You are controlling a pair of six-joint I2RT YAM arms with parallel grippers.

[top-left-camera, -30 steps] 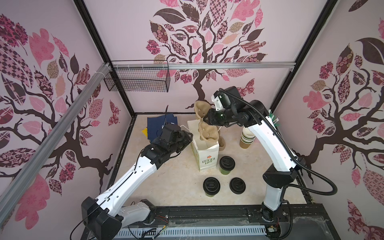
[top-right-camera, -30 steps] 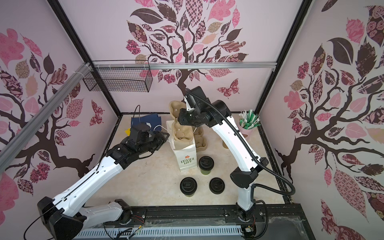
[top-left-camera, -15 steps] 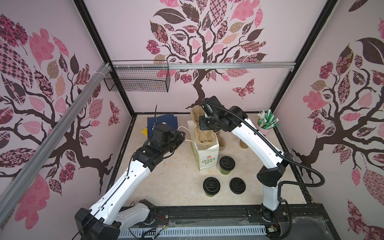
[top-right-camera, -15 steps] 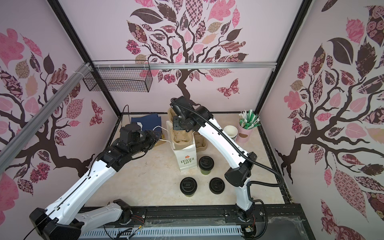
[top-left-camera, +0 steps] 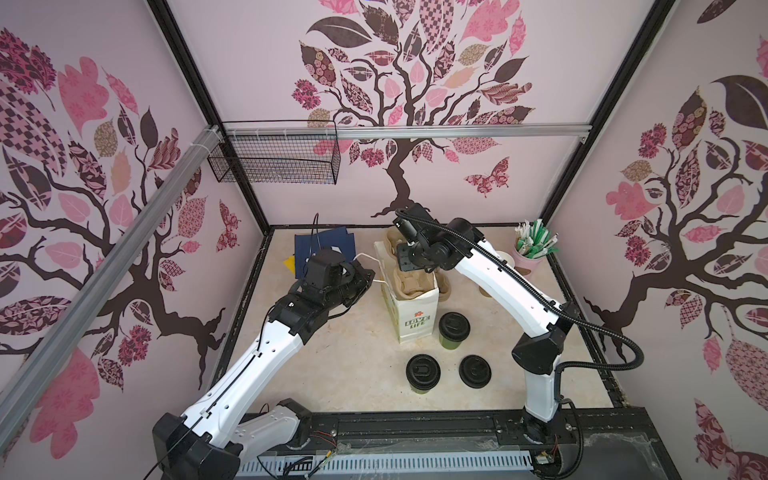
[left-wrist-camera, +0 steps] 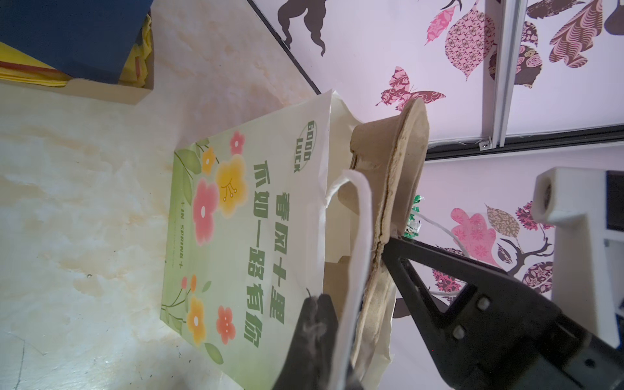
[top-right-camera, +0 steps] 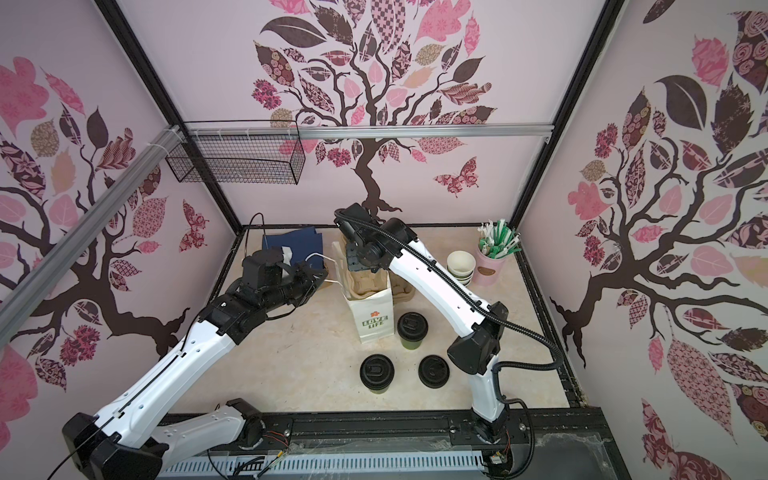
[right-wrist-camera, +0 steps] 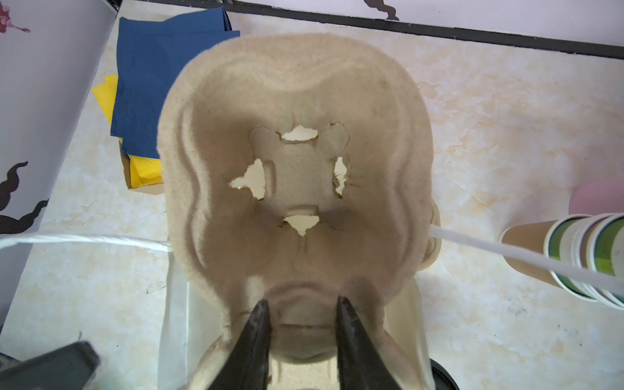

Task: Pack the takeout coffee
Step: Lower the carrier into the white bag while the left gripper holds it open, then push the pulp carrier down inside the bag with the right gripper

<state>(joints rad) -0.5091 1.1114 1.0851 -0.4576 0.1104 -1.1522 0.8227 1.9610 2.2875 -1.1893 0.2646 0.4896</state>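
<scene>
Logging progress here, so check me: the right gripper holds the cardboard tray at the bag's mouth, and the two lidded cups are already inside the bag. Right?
Not quite. The right gripper does hold the cardboard tray at the bag mouth, but the two lidded cups are not inside: both top views show them standing on the table beside the bag.
</scene>
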